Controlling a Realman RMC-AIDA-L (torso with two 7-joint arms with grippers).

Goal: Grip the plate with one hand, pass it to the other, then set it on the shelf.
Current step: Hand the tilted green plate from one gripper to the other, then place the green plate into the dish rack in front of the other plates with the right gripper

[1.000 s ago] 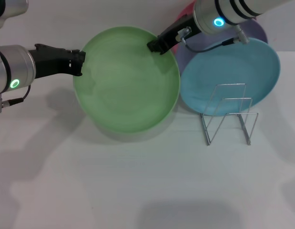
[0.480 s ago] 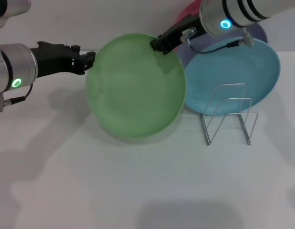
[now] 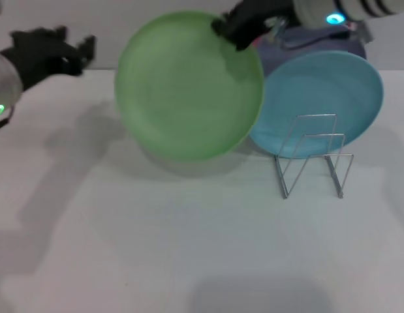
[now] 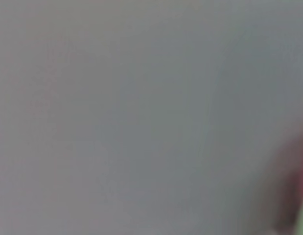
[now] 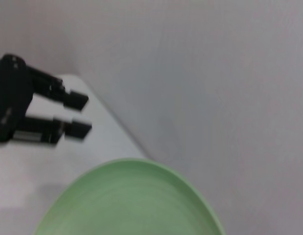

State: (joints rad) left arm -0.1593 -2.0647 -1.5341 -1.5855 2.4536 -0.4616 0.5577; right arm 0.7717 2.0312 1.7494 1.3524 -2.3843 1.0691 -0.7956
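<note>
The light green plate [image 3: 187, 86] hangs tilted above the table, held at its far right rim by my right gripper [image 3: 229, 30], the one on the arm with the blue ring light [image 3: 333, 19]. My left gripper [image 3: 84, 52], on the arm with the green ring light, is open and empty, well to the left of the plate and apart from it. The right wrist view shows the plate's rim [image 5: 136, 196] and, beyond it, the left gripper [image 5: 86, 114] with its fingers spread. The wire rack [image 3: 312, 156] stands empty on the table at the right. The left wrist view shows mostly blurred grey.
A turquoise plate [image 3: 326, 98] lies just behind the rack, partly on a lavender plate [image 3: 299, 47]. The white table [image 3: 188, 248] stretches toward me in front of the plates. A wall stands behind the table.
My left gripper has let go of the green plate and pulled back to the left. My right gripper has lifted the plate up and slightly right, alone.
</note>
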